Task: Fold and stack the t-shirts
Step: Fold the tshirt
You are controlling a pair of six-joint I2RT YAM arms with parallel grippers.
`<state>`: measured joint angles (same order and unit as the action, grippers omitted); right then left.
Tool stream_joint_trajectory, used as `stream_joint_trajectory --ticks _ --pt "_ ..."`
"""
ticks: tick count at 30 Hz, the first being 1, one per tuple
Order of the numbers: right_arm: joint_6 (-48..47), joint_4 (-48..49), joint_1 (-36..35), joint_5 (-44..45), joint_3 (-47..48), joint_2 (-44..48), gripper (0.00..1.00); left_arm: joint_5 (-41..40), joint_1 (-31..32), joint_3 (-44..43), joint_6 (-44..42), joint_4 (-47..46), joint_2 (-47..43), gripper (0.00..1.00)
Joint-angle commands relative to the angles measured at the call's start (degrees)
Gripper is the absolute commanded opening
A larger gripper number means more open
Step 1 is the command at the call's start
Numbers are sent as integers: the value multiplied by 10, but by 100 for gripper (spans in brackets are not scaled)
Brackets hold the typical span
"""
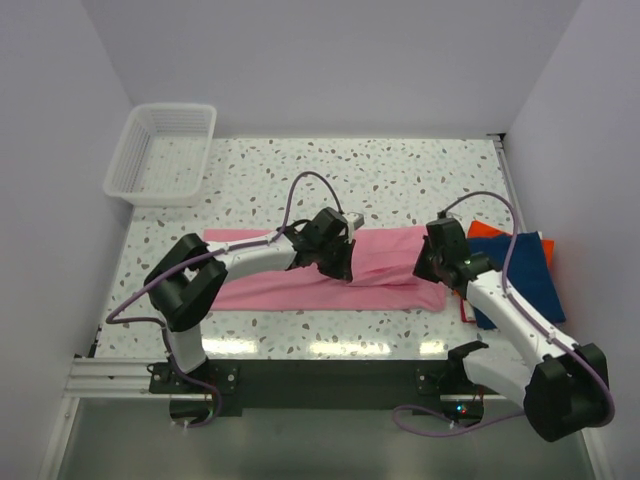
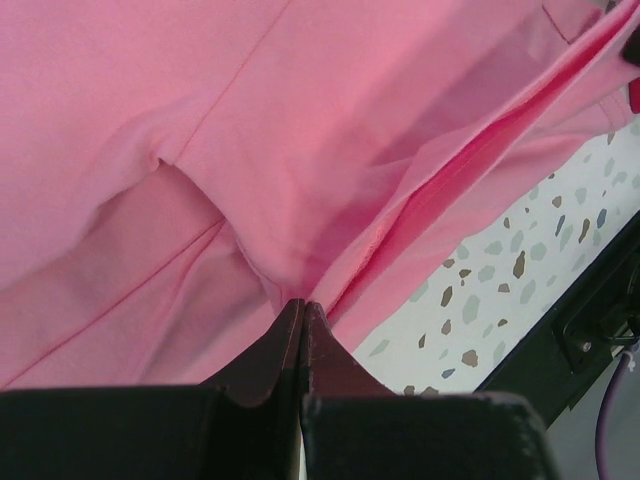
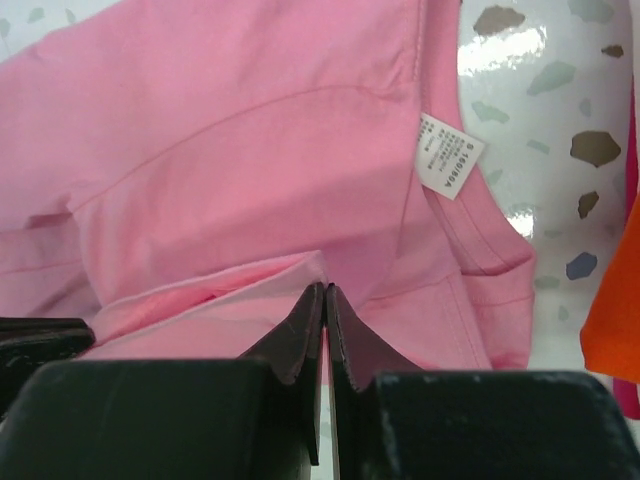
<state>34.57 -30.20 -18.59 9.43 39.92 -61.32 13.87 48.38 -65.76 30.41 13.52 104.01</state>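
Observation:
The light pink t-shirt (image 1: pixel 300 270) lies folded into a long strip across the table's middle. My left gripper (image 1: pixel 338 262) is shut on a fold of pink cloth (image 2: pixel 300 270) near the strip's middle front. My right gripper (image 1: pixel 432 268) is shut on the pink shirt's right end (image 3: pixel 330 270), near the collar with its white label (image 3: pixel 450 155). The navy blue t-shirt (image 1: pixel 535 280) lies folded at the right edge, with the orange-red one (image 1: pixel 490 230) partly beneath it; its edge shows in the right wrist view (image 3: pixel 615 320).
A white mesh basket (image 1: pixel 163 152) stands at the back left corner. White walls close in the left, back and right sides. The black table rail (image 2: pixel 590 300) runs along the near edge.

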Motion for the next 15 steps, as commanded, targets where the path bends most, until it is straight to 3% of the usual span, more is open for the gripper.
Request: stream_joint_trajectory --ticks 1,6,15 --pt "22 -10 2 -5 -32 10 4 -9 -4 -24 -5 15 -7 0" --pt "31 16 2 7 -38 -42 4 -13 -7 -35 -11 24 -2 5" --pt "24 45 4 34 6 -117 19 -35 -39 -51 -21 44 -22 33"
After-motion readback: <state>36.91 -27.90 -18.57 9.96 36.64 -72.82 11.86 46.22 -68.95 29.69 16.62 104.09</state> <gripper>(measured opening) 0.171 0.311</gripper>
